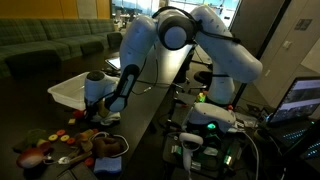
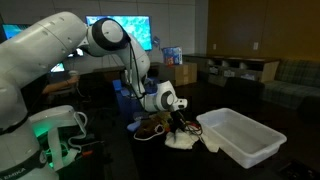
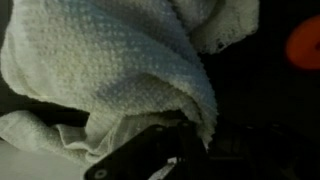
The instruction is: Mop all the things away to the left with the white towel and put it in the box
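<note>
My gripper (image 3: 172, 148) is partly closed on the white towel (image 3: 110, 60), which bunches over my fingers and fills most of the wrist view. In an exterior view the cloth trails on the dark tabletop (image 2: 150, 152) close beside the box (image 2: 245, 140). The things (image 1: 60, 145) lie in a colourful scatter on the tabletop, and one orange piece (image 3: 304, 46) sits off to the side of the cloth, apart from it. My worry is that the towel is gathered into a lump, so a sweep could ride over small pieces or miss that orange one. Pushing too fast could send round pieces rolling off the tabletop, and a thin pinch of fabric might slip free mid-stroke
</note>
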